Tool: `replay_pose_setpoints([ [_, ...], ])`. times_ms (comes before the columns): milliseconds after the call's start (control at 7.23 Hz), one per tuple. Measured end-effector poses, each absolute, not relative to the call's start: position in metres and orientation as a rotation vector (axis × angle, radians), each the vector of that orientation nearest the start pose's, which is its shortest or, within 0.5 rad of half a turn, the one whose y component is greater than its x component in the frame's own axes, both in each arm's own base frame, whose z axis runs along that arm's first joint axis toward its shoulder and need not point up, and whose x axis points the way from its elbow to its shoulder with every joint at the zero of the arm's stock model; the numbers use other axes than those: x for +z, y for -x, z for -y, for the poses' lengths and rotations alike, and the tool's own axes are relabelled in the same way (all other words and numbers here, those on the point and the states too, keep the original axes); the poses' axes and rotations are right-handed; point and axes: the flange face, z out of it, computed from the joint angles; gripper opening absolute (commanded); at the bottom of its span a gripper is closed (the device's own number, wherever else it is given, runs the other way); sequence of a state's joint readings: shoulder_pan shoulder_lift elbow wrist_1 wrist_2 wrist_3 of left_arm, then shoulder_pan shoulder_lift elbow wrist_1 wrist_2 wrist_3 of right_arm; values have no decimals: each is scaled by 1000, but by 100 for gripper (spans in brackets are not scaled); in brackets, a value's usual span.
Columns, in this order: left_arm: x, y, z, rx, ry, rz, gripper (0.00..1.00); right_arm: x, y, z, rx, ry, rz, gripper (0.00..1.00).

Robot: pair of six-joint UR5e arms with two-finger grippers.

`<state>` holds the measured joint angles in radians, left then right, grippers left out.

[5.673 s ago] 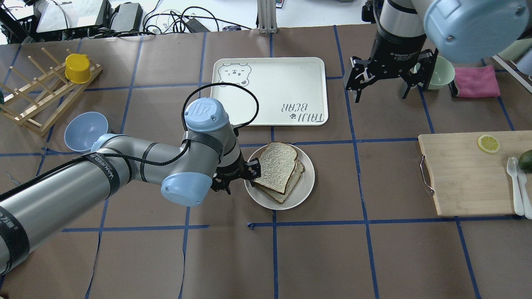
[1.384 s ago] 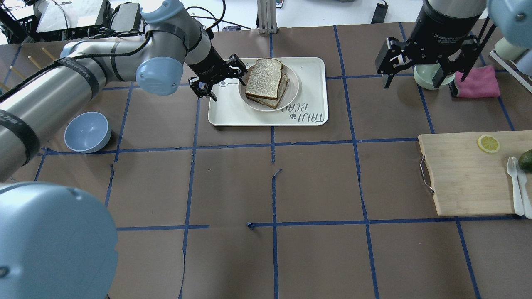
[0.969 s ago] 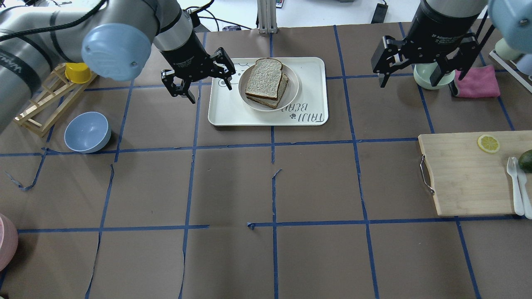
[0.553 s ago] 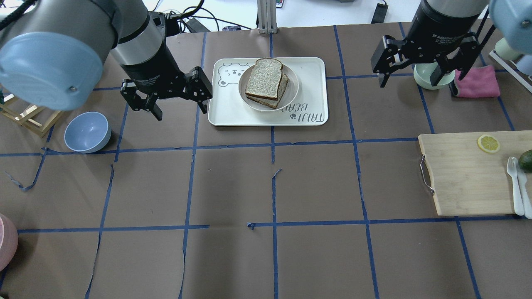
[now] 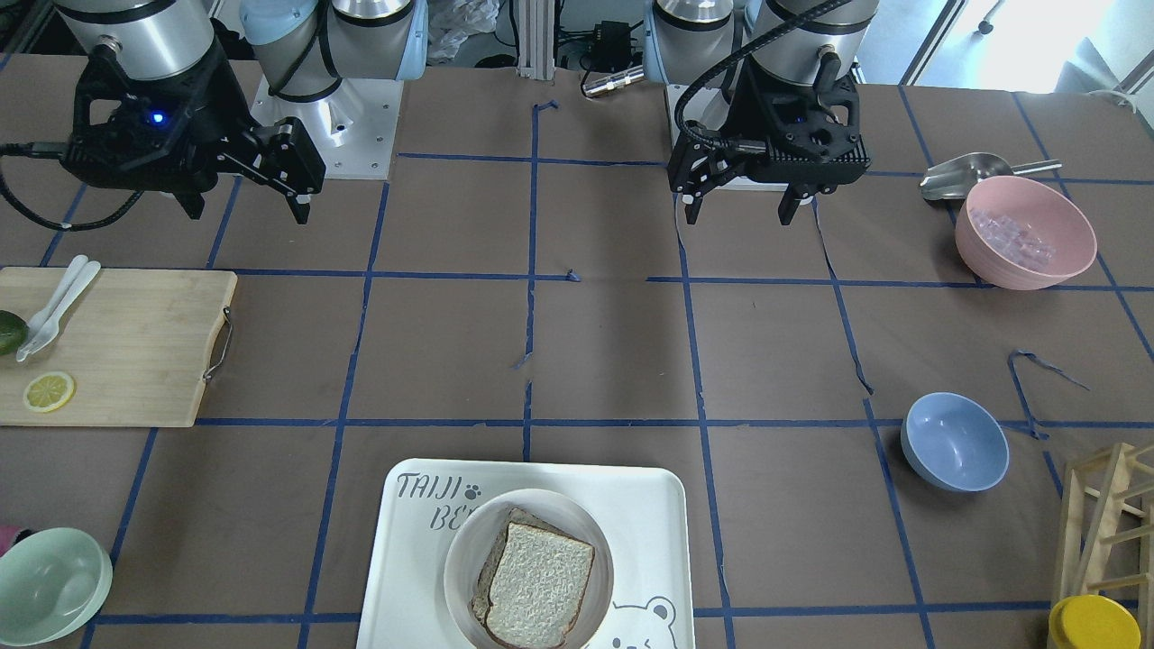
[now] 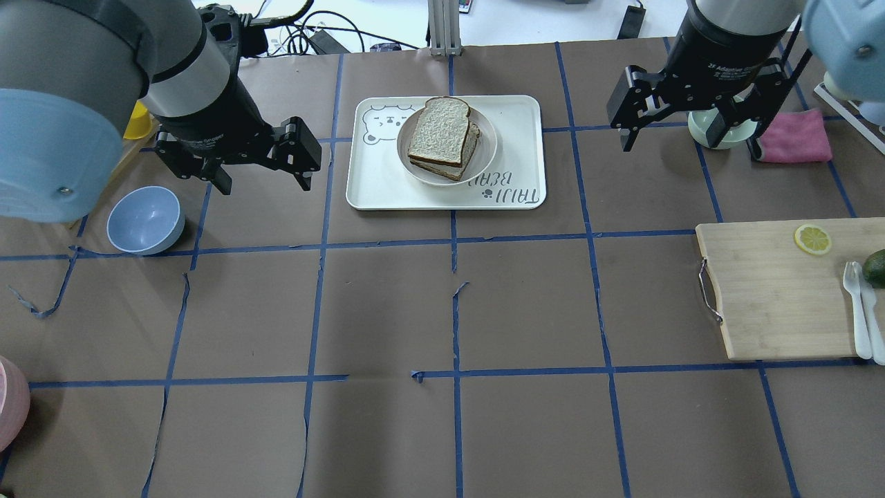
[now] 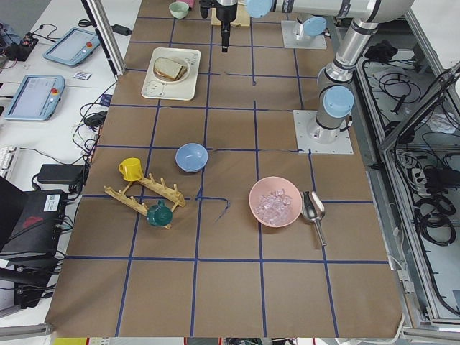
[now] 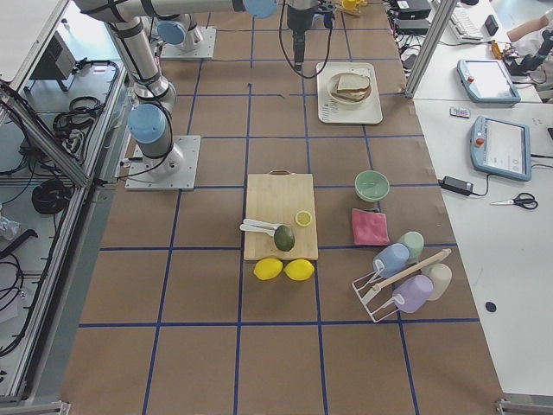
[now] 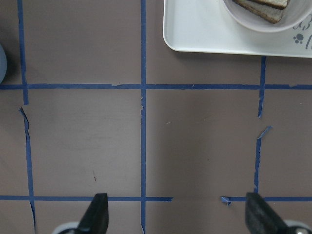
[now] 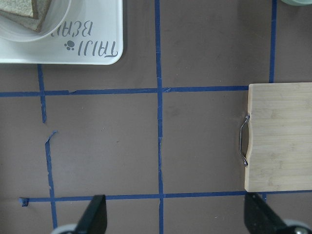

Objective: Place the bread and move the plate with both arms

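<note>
The bread (image 6: pixel 440 130) lies on top of a second slice on the plate (image 6: pixel 487 149), which stands on the bear-printed tray (image 6: pixel 515 117) at the far middle of the table. The bread (image 5: pixel 541 586), plate (image 5: pixel 458 550) and tray (image 5: pixel 406 559) also show in the front view. My left gripper (image 6: pixel 265 181) is open and empty, raised above the table left of the tray; it also shows in the front view (image 5: pixel 737 214). My right gripper (image 6: pixel 691 142) is open and empty, raised right of the tray; it also shows in the front view (image 5: pixel 250 212). Both wrist views show open fingers over bare table.
A blue bowl (image 6: pixel 145 220) sits below the left gripper. A pale green bowl (image 6: pixel 705 130) and pink cloth (image 6: pixel 792 135) lie behind the right gripper. A cutting board (image 6: pixel 781 290) carries a lemon slice, avocado and cutlery. A pink bowl (image 5: pixel 1026 233) and wooden rack (image 5: pixel 1104 514) stand on the left side.
The left gripper carried the plate with the bread from the table's middle onto the tray, let go, and drew back to the left and upward. The right gripper barely moved.
</note>
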<state>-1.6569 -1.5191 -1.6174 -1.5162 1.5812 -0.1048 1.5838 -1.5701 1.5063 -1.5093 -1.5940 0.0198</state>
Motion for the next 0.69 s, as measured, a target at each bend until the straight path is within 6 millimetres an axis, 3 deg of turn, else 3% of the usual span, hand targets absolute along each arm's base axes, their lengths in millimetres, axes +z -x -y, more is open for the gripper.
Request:
replay_pose_setpoints([
  [692,497,172,463,-98,33,-3141,100,509,-144,489,6,22,-3166,100],
])
